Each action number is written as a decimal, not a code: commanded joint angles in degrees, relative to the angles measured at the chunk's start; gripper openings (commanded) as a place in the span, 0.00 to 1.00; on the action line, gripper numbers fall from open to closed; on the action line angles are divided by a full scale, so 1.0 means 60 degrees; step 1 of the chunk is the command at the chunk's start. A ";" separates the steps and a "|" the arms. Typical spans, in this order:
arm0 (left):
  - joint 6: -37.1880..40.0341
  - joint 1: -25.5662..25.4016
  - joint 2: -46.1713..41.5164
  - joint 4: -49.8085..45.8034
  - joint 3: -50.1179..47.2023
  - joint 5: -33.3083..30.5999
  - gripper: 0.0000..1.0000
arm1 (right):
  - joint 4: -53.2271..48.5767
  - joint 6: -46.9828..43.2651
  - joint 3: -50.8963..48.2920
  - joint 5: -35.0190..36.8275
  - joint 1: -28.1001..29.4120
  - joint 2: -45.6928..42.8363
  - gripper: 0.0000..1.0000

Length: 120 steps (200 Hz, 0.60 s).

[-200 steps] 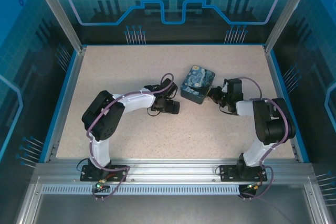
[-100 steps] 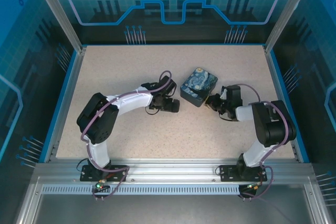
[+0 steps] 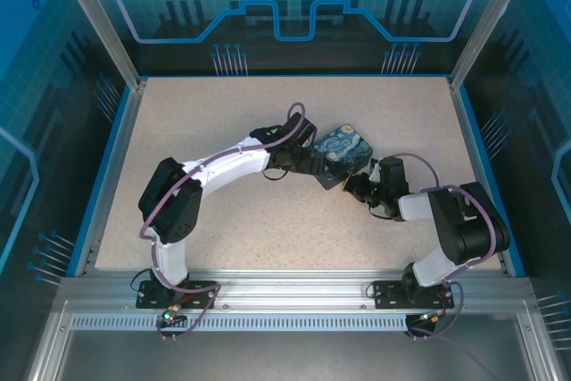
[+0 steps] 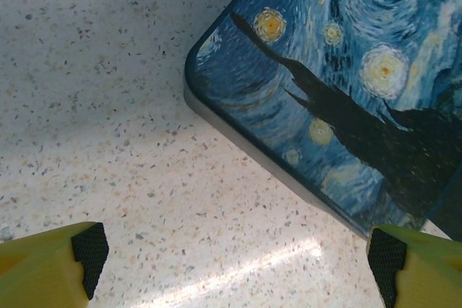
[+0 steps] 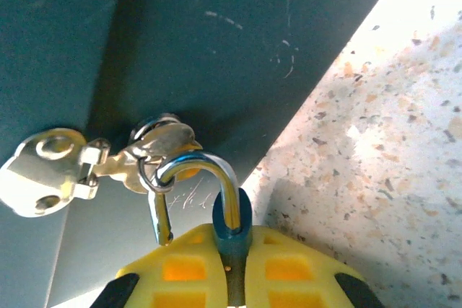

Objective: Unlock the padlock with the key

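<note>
Padlock (image 5: pixel 232 225) pinched, probably by its blue body, in right gripper (image 5: pixel 233 265); left gripper (image 4: pixel 238 254) wide open beside box (image 4: pixel 346 91).

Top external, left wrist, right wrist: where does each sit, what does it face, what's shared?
Top external: above, behind the bases, looking down on the table, left arm, right arm.
Left wrist: faces down at the box corner; open left end effector.
Right wrist: faces the box side; right end effector shut on the padlock.
Shared: the box.
</note>
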 commanded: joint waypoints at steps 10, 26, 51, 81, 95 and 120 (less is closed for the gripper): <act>0.0239 -0.0204 0.0794 -0.0566 0.0725 -0.0762 0.94 | -0.0032 0.0029 -0.0120 0.0168 0.0084 -0.0182 0.00; 0.0279 -0.0246 0.1040 -0.0543 0.0924 -0.1137 0.95 | -0.0088 0.0018 -0.0134 0.0176 0.0067 -0.0226 0.00; 0.0429 -0.0280 0.1305 -0.0545 0.1119 -0.1687 0.97 | -0.0109 0.0075 -0.0205 0.0214 0.0027 -0.0332 0.00; 0.0630 -0.0322 0.1478 -0.0487 0.1064 -0.1893 0.97 | -0.0068 0.0185 -0.0267 0.0277 -0.0003 -0.0410 0.00; 0.0726 -0.0357 0.1563 -0.0464 0.0957 -0.1974 0.97 | -0.0021 0.0281 -0.0274 0.0304 -0.0055 -0.0451 0.00; 0.0912 -0.0449 0.1654 -0.0387 0.0704 -0.2139 0.97 | 0.0113 0.0412 -0.0295 0.0344 -0.0187 -0.0479 0.00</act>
